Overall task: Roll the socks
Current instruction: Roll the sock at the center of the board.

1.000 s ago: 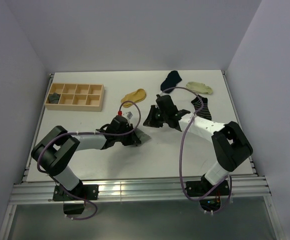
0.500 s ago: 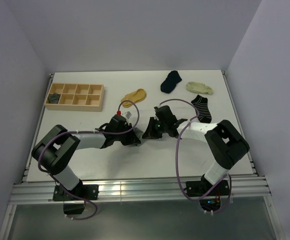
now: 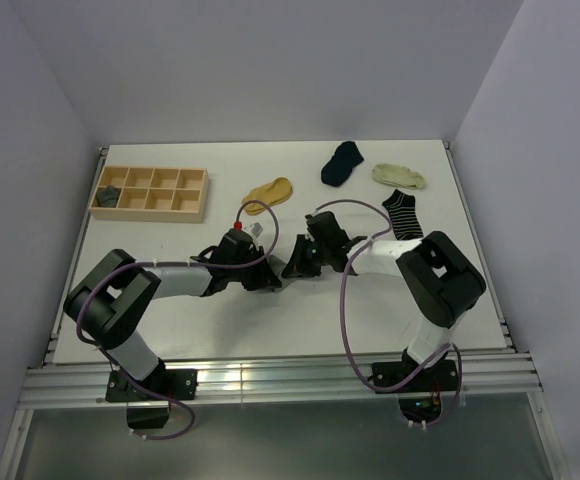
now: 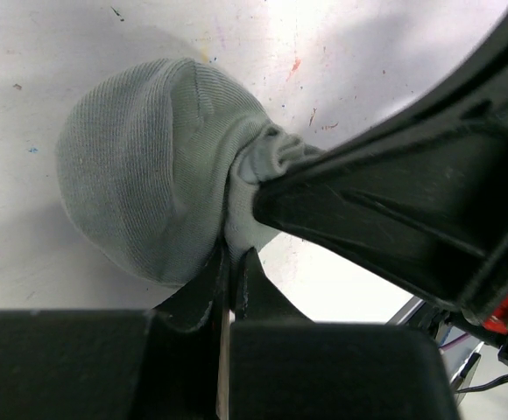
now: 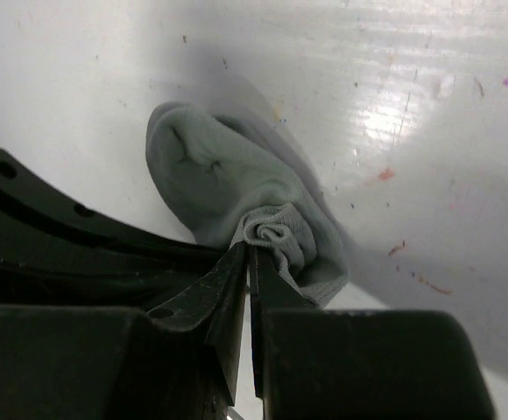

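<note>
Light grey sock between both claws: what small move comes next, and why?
Probably the left claw should let go and take a new grip while the right claw holds the sock: both are shut on the light grey sock, balled but not yet tucked.

No text, label, brand name, number or sign can be read in any of the three views. The small coloured flecks on the white counter (image 5: 464, 131) form no letters or figures.
</note>
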